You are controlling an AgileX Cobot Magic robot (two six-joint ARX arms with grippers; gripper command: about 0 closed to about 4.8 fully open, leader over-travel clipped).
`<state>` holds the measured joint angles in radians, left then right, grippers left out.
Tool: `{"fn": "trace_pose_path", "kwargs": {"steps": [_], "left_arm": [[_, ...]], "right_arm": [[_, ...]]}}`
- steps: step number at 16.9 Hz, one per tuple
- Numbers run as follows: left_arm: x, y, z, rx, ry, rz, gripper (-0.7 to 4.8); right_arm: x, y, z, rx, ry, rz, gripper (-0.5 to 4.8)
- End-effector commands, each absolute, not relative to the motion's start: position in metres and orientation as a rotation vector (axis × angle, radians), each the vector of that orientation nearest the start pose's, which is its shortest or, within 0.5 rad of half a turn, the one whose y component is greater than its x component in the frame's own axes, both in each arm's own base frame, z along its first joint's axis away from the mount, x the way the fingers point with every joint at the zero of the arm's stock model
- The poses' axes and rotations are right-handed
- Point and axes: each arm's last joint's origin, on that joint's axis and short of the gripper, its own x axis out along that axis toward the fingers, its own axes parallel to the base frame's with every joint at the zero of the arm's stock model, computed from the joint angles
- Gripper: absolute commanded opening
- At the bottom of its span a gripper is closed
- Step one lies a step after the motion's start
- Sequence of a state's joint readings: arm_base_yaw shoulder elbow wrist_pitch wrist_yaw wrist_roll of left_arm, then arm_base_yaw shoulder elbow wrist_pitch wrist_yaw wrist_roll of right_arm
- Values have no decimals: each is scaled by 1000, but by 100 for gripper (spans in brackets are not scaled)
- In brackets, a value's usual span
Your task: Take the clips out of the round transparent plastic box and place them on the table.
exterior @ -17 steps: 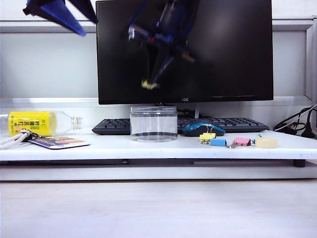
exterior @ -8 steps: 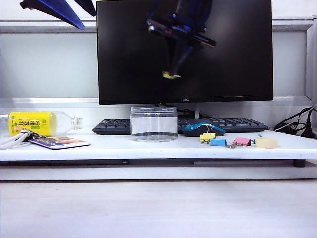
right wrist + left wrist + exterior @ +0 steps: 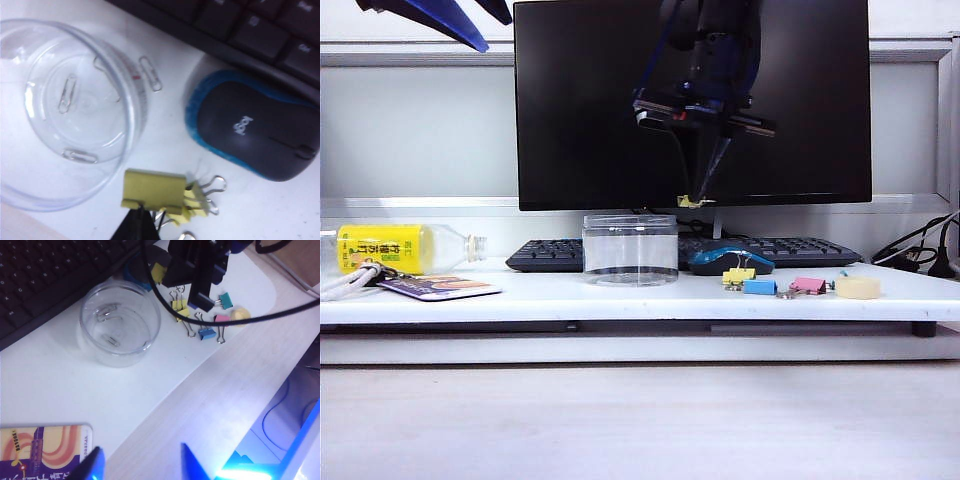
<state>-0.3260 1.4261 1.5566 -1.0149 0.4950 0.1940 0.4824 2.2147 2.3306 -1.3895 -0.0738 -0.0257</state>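
Observation:
The round transparent plastic box [image 3: 631, 249] stands on the white table [image 3: 570, 296] in front of the monitor. Only thin wire paper clips lie on its floor [image 3: 67, 95]. My right gripper [image 3: 694, 199] hangs in the air just above and to the right of the box, shut on a pale-yellow clip [image 3: 152, 189] by its wire handles. Another pale-yellow clip [image 3: 738, 275] lies on the table beside the mouse. My left gripper [image 3: 450, 20] is high at the far left, open and holding nothing; the left wrist view shows its fingertips [image 3: 95, 466] spread wide.
A blue clip [image 3: 760, 287], a pink clip [image 3: 809, 285] and a pale tape roll [image 3: 858, 287] lie right of the yellow clip. A mouse [image 3: 730, 258] and keyboard [image 3: 545, 255] sit behind. A yellow-labelled bottle [image 3: 390, 247] and a card [image 3: 438, 288] lie at the left.
My right gripper has carried the pale-yellow clip to the right and downward, from over the box to its right side. The left gripper has stayed put.

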Motion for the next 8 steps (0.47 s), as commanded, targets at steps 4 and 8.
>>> {"fn": "trace_pose_path", "kwargs": {"steps": [4,8], "left_arm": [[256,-101,385,98,820,-860,206],[256,-101,385,98,819,-860,206]], "right_arm": [[396,194,285,-286,1345,459,8],[398,196,270,-263,1363,523,8]]}}
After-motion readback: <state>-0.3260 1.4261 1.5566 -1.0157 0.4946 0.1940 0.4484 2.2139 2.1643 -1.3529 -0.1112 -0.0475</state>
